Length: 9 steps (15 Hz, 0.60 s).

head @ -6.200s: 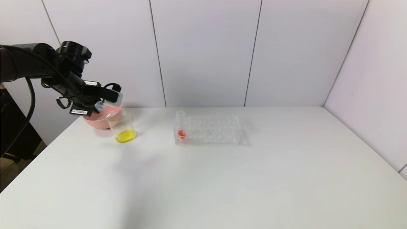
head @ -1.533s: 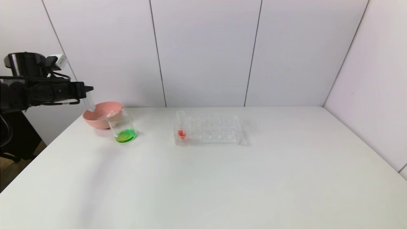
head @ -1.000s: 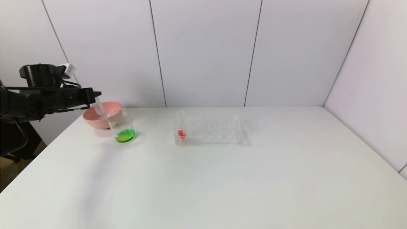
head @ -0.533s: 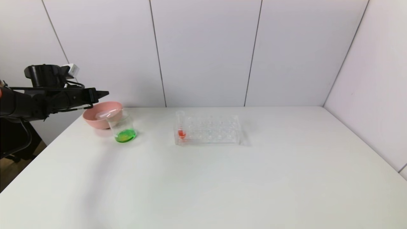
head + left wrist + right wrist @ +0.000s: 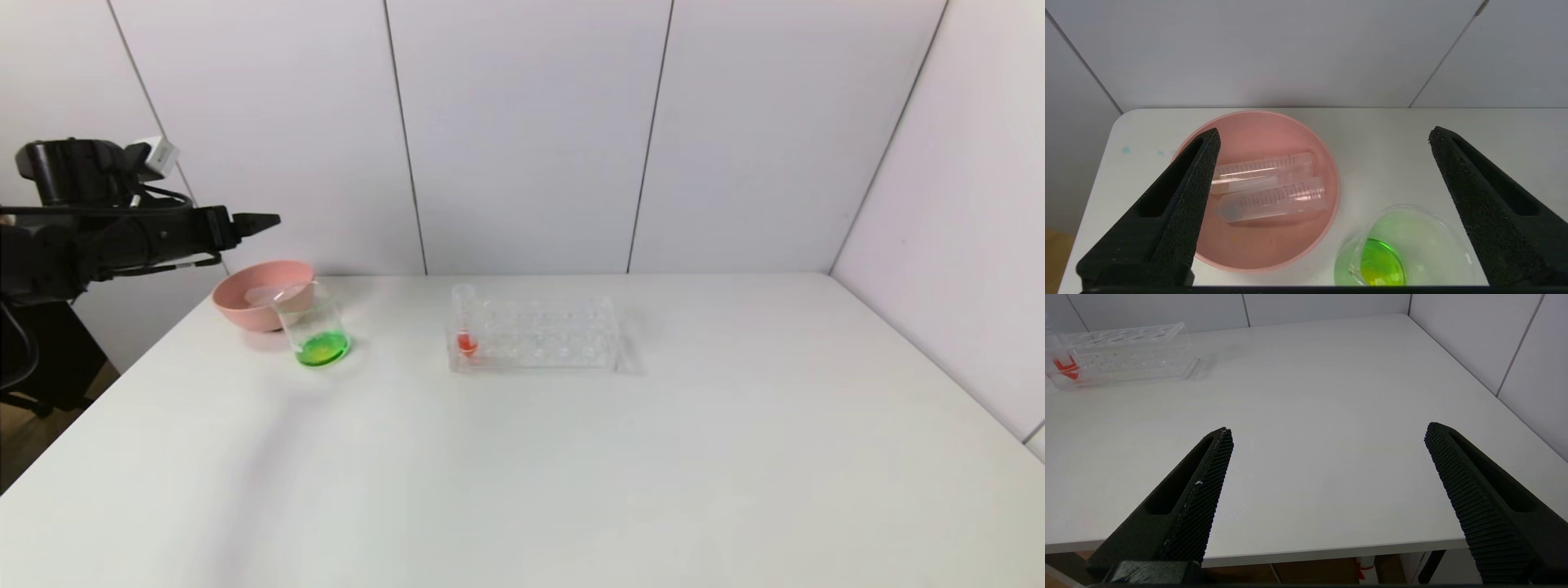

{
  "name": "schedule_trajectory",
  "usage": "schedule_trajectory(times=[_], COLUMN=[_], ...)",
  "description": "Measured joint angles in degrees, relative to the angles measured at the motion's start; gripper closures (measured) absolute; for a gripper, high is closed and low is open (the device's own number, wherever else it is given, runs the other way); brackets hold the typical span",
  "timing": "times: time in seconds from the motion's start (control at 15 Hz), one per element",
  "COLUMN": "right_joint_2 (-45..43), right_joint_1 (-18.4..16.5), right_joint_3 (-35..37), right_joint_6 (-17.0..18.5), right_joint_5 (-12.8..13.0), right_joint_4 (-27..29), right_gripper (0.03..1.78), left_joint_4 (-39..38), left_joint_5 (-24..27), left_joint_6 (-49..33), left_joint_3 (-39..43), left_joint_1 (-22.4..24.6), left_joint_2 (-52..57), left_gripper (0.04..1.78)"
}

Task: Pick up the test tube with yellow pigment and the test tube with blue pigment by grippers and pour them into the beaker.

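The left gripper [image 5: 1323,136] is held spread wide and empty, raised above the far-left corner of the counter [image 5: 522,457], with nothing between its fingers [image 5: 1184,183]. Directly beneath it the pink bowl [image 5: 1286,249] is seen, and in that bowl two clear test tubes [image 5: 1271,200] lie side by side, touching, their long axes running along the line of the gripper's opening rather than across it; which held yellow pigment and which blue cannot be told, since both look drained. Just beside the bowl, on the side toward the middle of the counter, the beaker [image 5: 313,327] stands upright with green liquid at its bottom, so both pourings are judged to be done. Further toward the centre the clear rack [image 5: 535,333] is placed, with the red-liquid tube [image 5: 465,322] upright at its left end. The right gripper [image 5: 1327,433] is also held wide apart and empty, parked low off the near right edge of the counter, well away from everything. The left arm is by far the nearer to bowl and beaker, and only a withdrawal is judged to be left for it.
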<state>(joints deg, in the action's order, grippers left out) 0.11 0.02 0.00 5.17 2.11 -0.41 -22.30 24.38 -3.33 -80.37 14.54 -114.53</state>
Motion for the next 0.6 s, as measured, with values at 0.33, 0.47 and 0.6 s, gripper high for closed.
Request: schedule_trajectory(times=[0.33,0.47,0.6], right_joint_2=[0.0,0.0,0.0], right_joint_1=[0.0,0.0,-0.02], right_joint_3=[0.0,0.0,0.0], right_joint_6=[0.0,0.01,0.0], right_joint_5=[0.0,0.0,0.0], right_joint_4=[0.0,0.0,0.0], right_gripper=[0.1,0.1,0.1], left_joint_4=[-0.05,-0.18,-0.94], left_joint_5=[10.68,14.04,17.32], left_joint_6=[-4.94,-6.27,-7.14], left_joint_3=[12.96,19.3,24.75], left_joint_1=[-0.88,-0.93,-1.87], left_joint_2=[20.71,32.43,43.86], left_gripper=[0.05,0.05,0.05])
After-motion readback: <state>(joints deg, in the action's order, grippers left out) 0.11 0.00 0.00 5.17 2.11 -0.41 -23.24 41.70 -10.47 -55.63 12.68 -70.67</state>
